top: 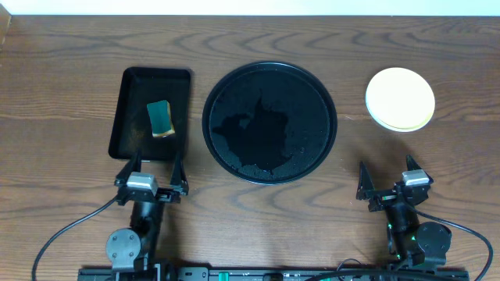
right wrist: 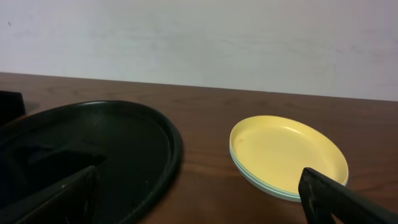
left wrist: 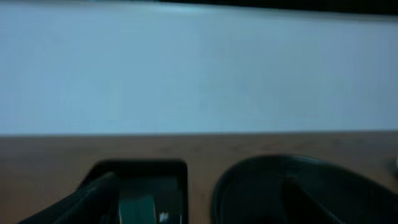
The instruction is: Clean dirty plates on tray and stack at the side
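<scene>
The large round black tray (top: 269,122) sits mid-table with a puddle of liquid on it; it also shows in the right wrist view (right wrist: 99,155) and the left wrist view (left wrist: 298,193). The plates (top: 400,99) are stacked on the table to the tray's right, the pale yellow one on top, with mint-blue rims under it in the right wrist view (right wrist: 287,155). My left gripper (top: 151,183) is open and empty near the front edge, below the rectangular tray. My right gripper (top: 393,187) is open and empty near the front edge, below the plate stack.
A smaller rectangular black tray (top: 133,101) stands left of the round tray and holds a green sponge (top: 161,118). A pale wall runs behind the table's far edge.
</scene>
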